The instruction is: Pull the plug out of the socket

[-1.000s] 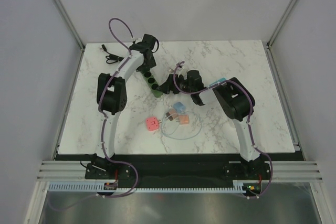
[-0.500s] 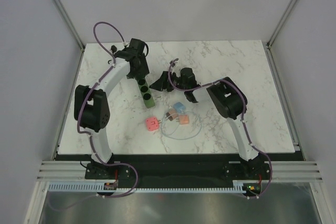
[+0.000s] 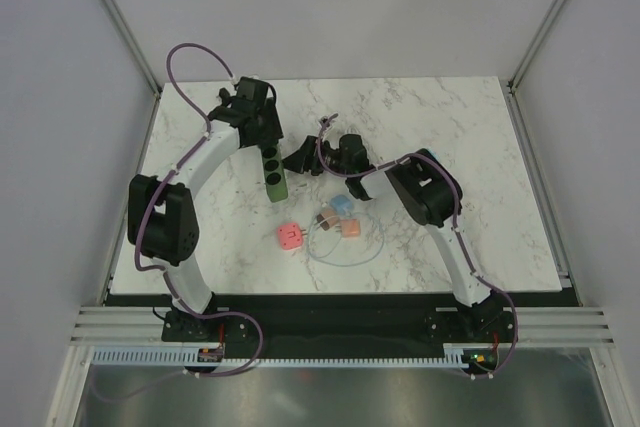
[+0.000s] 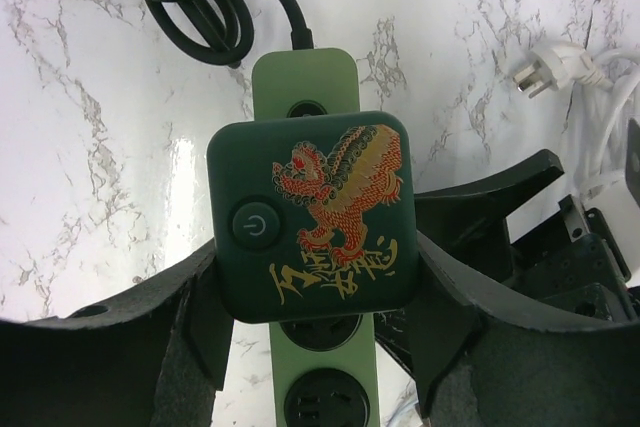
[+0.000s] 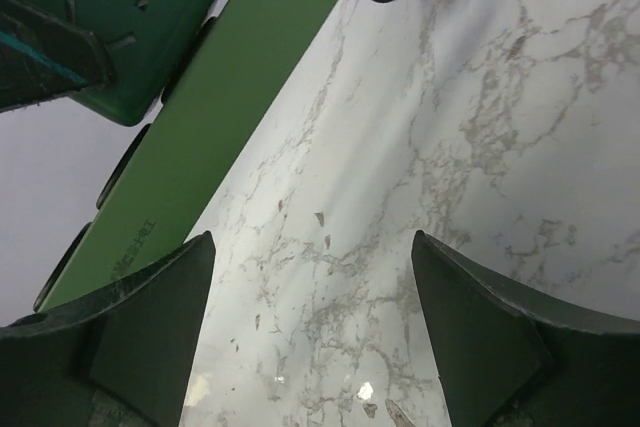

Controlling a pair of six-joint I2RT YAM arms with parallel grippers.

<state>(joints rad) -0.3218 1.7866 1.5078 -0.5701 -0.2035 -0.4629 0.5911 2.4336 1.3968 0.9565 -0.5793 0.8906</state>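
Two claws work at the far left part of the marble table (image 3: 450, 147). The left claw (image 4: 318, 282) is closed on the plug (image 4: 312, 215), a dark green square block with a red and gold dragon and a round power button on its face; one black finger presses against each of its sides. The plug sits on the power strip (image 4: 305, 77), a long pale green bar, covering a socket near the end where the cord enters, with three free sockets showing below it. The black cord (image 4: 190, 7) leaves that end of the strip and lies coiled on the marble just beyond. A white lead (image 4: 540, 72) with bare prongs lies to one side. The right claw (image 5: 310, 247) stands wide open just beside the strip, holding nothing, with only marble showing between its fingers; from its camera the strip runs slantwise past the left finger. Nearer the arm bases, well apart from the strip, a pink block (image 3: 290, 236) rests beside a thin loop of cable (image 3: 345, 257).
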